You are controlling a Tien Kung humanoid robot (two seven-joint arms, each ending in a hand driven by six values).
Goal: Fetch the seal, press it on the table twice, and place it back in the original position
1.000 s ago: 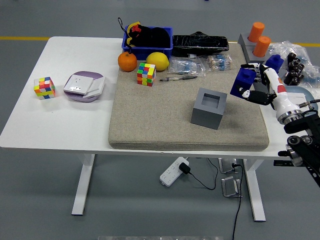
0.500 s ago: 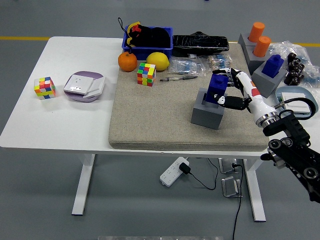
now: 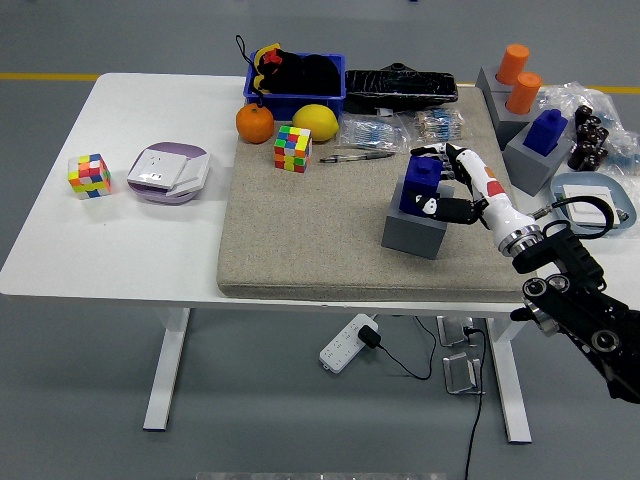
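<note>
The blue seal stands in the top of a grey square holder on the beige mat, right of centre. My right hand comes in from the lower right and its fingers are curled around the seal's right side, holding it. A second blue seal sits in another grey holder at the table's right edge. My left arm does not show.
Along the back of the mat are an orange, a lemon, a Rubik's cube, a pen, and a blue bin. Orange cylinders stand at the back right. A second cube and a purple socket box lie left.
My right hand carried the blue seal leftward from the mat's right edge, over the grey holder, and then lowered it into the holder's top.
</note>
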